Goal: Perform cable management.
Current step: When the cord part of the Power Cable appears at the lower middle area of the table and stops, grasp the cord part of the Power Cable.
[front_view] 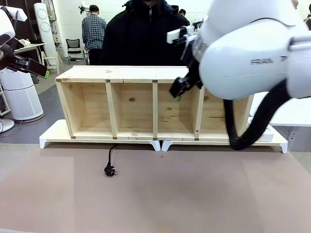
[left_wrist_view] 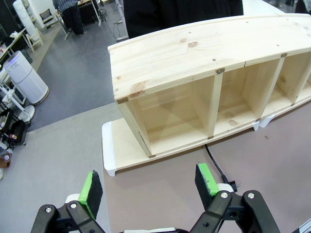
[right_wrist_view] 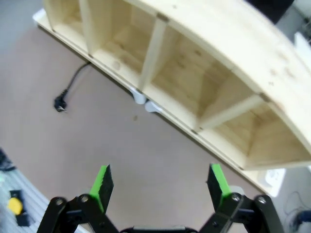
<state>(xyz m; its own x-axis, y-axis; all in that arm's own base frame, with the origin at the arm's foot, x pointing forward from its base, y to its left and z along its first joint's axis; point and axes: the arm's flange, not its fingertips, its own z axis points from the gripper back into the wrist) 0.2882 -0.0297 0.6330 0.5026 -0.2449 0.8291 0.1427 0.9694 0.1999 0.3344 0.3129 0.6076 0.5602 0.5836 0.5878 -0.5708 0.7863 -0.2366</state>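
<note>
The thin black cable (front_view: 111,156) comes out from under the wooden shelf unit (front_view: 121,74) and ends in a plug (front_view: 110,170) lying on the brown table. My left gripper (front_view: 41,69) hovers high off the table's left side. In the left wrist view, the left gripper (left_wrist_view: 148,182) is open and holds nothing, with the cable (left_wrist_view: 214,163) past its right finger. My right gripper (front_view: 179,92) hangs in front of the shelf's third compartment. The right gripper (right_wrist_view: 159,180) is open and holds nothing, and the cable (right_wrist_view: 73,86) lies far off to its upper left.
The shelf stands on pale wooden base boards (front_view: 56,136). A person in a dark jacket (front_view: 141,34) stands behind it. A white power strip (right_wrist_view: 273,177) lies by the shelf's right end. My right arm's thick black hose (front_view: 252,126) hangs there. An air purifier (front_view: 19,94) stands at left.
</note>
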